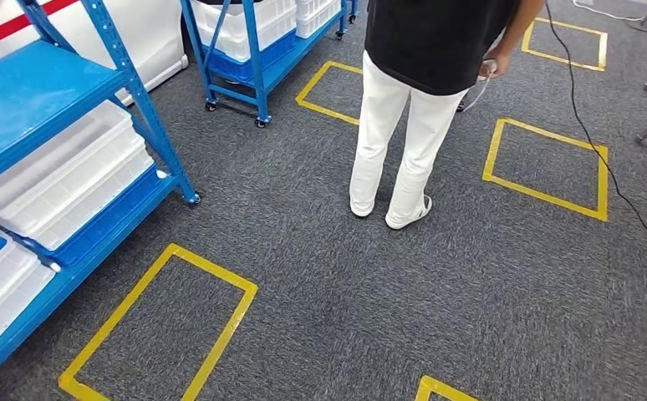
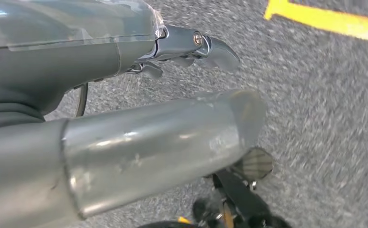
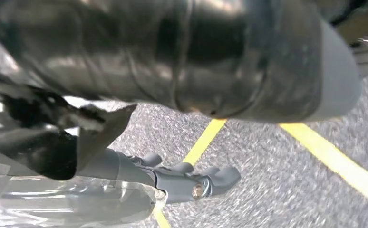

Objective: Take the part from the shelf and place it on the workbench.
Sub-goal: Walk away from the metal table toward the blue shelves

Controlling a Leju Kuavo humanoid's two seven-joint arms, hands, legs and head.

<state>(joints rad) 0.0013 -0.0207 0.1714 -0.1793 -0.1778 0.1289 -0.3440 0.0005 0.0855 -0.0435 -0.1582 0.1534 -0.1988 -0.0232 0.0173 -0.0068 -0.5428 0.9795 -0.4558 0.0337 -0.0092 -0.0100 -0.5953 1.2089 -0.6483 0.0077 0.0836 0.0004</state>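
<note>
The grey carpet floor [image 1: 437, 309] takes most of the head view, and yellow tape rectangles [image 1: 161, 330] are marked on it, probably as standing or parking places. At the left stands a blue shelf rack [image 1: 48, 92] on small wheels, so it can be rolled; white plastic crates [image 1: 61, 180] sit on its lower levels. A second blue rack [image 1: 253, 58] with white crates stands further back. A person [image 1: 420, 92] in a black shirt and white trousers stands in the middle with the back to the robot and holds a small device on a cable, maybe a controller. A black cable [image 1: 592, 142] runs over the carpet at the right.

Both arms seem to hang down, because both wrist cameras look at carpet and yellow tape. The left hand [image 2: 139, 114] has its thick thumb and its fingers [image 2: 206, 45] stretched out and apart, with nothing between them. The right hand [image 3: 182, 137] also holds nothing; its fingers [image 3: 196, 180] are spread.

The part itself I cannot see; I suppose it lies in one of the crates. The workbench is not visible, so I judge the task is at its beginning.
</note>
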